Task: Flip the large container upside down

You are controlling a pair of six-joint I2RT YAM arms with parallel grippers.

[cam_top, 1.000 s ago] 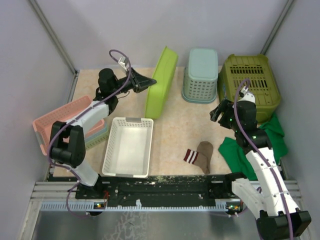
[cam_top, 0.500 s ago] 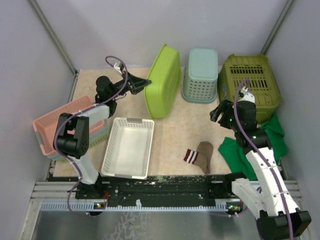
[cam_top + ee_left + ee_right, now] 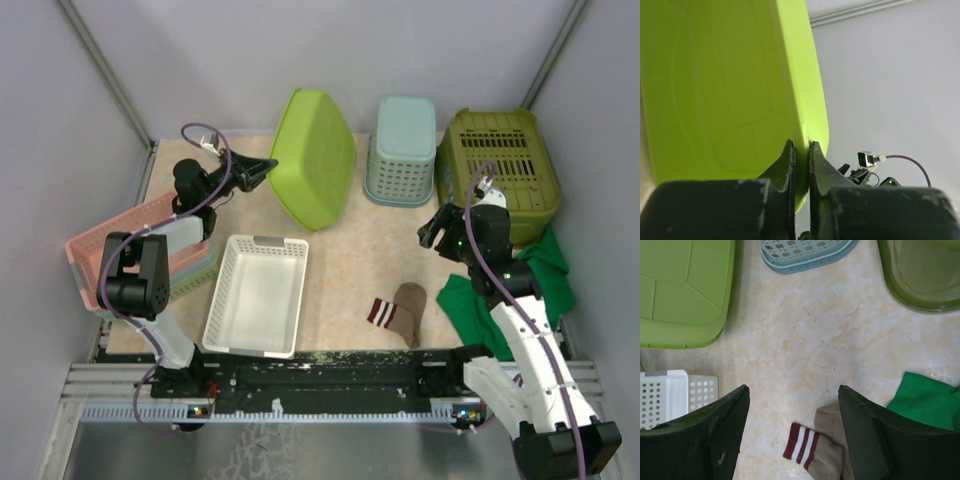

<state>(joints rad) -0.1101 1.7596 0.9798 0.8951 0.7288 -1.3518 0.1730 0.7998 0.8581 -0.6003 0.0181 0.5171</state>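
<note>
The large lime-green container point(image 3: 315, 155) stands tilted at the back middle of the table, its underside turned up and toward the camera. My left gripper point(image 3: 266, 168) is shut on its left rim; the left wrist view shows both fingers pinching the thin green rim point(image 3: 801, 150). The container's underside also shows in the right wrist view point(image 3: 682, 290). My right gripper point(image 3: 440, 228) is open and empty, hovering above the table near the sock point(image 3: 815, 450).
A teal basket point(image 3: 402, 150) stands upside down beside the green container. An olive crate point(image 3: 500, 160) is at back right. A white basket point(image 3: 258, 293) sits front left, pink and pale trays point(image 3: 120, 240) at far left, green cloth point(image 3: 515, 285) at right.
My left gripper has pulled back to the left while holding the rim, and the green container has rotated from standing on edge to showing its broad underside.
</note>
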